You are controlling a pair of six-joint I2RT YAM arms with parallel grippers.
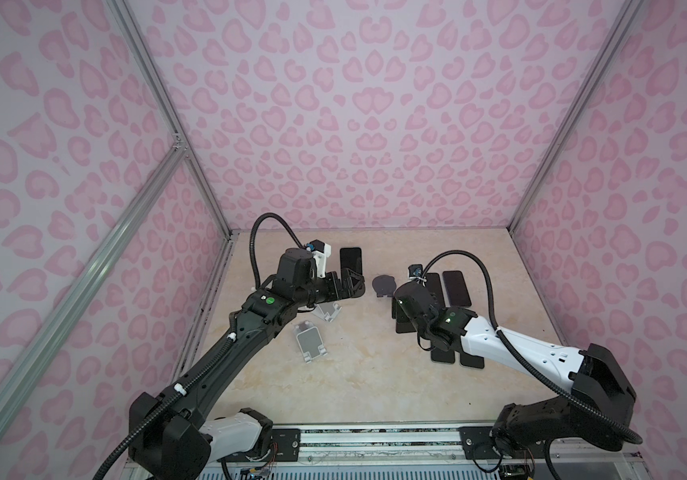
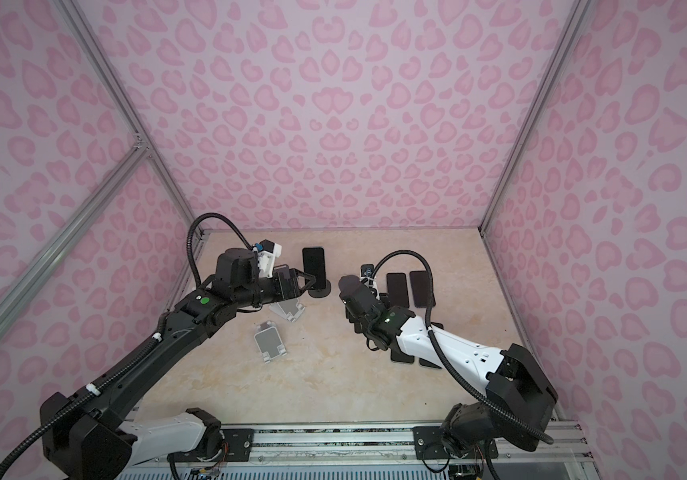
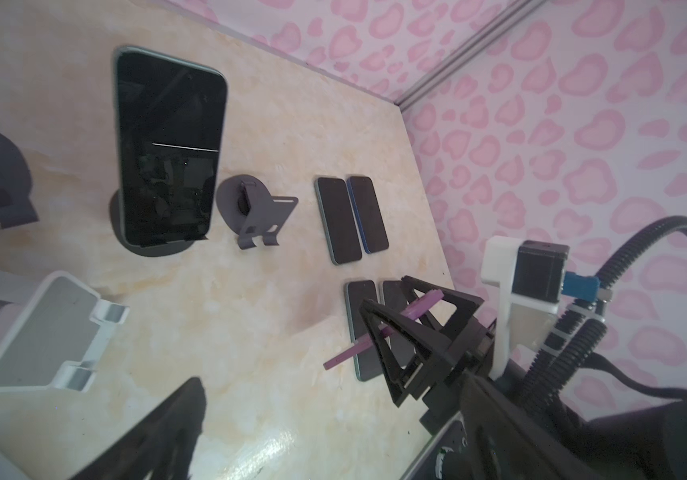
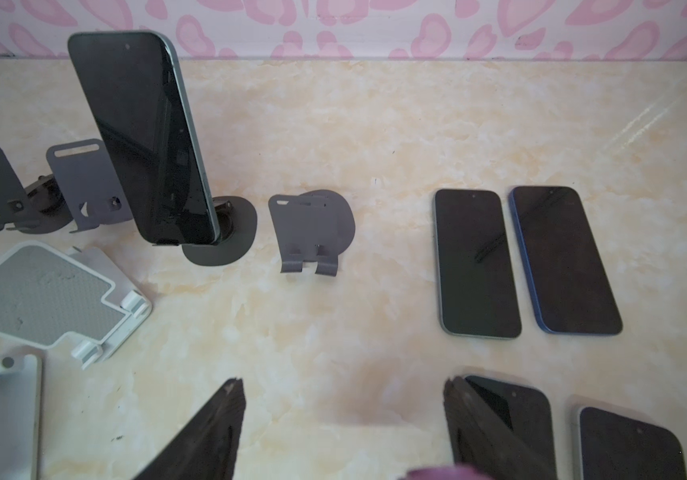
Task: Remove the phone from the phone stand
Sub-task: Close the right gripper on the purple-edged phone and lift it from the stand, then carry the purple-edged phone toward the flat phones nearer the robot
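Plainly the job is unfinished. Toward the left edge of the desk (image 1: 375, 395), two empty white stands (image 1: 310, 340) lie beside and under the left arm (image 1: 229, 353). The left tool (image 2: 308, 282) gapes wide and holds nothing, reaching up to the phone (image 2: 313, 266); whether it touches it I cannot tell. That phone leans upright in the dark, round-footed phone stand (image 2: 320, 291), near the far edge and left of the middle, so the lift itself is all yet to do. Just beside it, toward the middle, sits a lone grey stand (image 1: 384, 286), empty. The right tool (image 3: 400, 316) is clamped on a thin purple slab (image 3: 346, 353), probably a phone, held above the desk right of the middle. Beneath and past it four phones (image 4: 476, 262) lie flat in two pairs toward the right edge, likely ones already taken off. As for the way out, the white stands below and the lone grey stand alongside crowd the path, and the light phone stand may tip or ride up with the phone
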